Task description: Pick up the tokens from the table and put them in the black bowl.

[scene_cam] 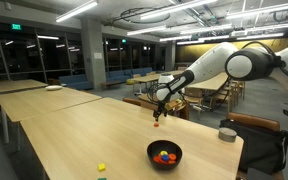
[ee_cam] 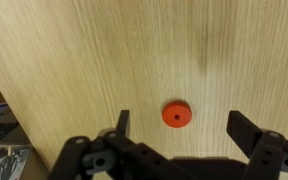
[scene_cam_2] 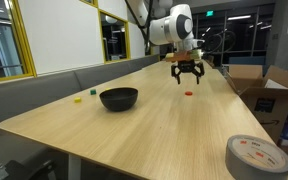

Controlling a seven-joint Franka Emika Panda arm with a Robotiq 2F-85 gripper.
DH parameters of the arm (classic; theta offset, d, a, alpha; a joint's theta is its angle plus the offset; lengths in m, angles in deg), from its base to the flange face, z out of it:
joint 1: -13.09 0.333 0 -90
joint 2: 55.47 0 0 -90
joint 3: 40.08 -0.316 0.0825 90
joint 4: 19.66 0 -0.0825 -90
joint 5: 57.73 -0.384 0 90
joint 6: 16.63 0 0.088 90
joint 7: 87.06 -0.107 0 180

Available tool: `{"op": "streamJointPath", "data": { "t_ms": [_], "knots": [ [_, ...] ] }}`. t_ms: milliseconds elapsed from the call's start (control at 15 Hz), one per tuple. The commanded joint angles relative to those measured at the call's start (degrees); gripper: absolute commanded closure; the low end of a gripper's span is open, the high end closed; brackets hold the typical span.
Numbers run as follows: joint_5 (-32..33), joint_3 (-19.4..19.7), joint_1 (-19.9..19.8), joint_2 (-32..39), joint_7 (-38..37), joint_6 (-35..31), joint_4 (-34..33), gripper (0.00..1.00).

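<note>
An orange-red round token (ee_cam: 176, 115) with a small centre hole lies flat on the light wooden table (ee_cam: 104, 50). My gripper (ee_cam: 180, 128) hangs open just above it, one finger on each side, not touching. In the exterior views the gripper (scene_cam_2: 187, 72) hovers over the token (scene_cam_2: 189, 92) at the far part of the table, and the token (scene_cam: 156, 125) lies below the gripper (scene_cam: 160, 108). The black bowl (scene_cam: 165, 154) holds several orange and blue tokens; it also shows in an exterior view (scene_cam_2: 119, 99).
A small grey squat cylinder (scene_cam: 227, 134) sits near the table's edge. A roll of grey tape (scene_cam_2: 256, 157) lies at the near corner. A green piece (scene_cam_2: 78, 98) and a yellow piece (scene_cam_2: 92, 94) lie beside the bowl. A yellow piece (scene_cam: 101, 167) lies near the table edge.
</note>
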Motion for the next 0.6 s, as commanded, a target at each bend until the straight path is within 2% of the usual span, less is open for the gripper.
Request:
{"op": "streamJointPath", "data": {
  "t_ms": [0,533],
  "knots": [
    [-1.86,-1.3,-1.85,5.45,-0.05,3.07,-9.38,0.0],
    [-6.23,-4.05,-5.07,12.48,1.0,6.13,-18.19,0.0]
  ]
}}
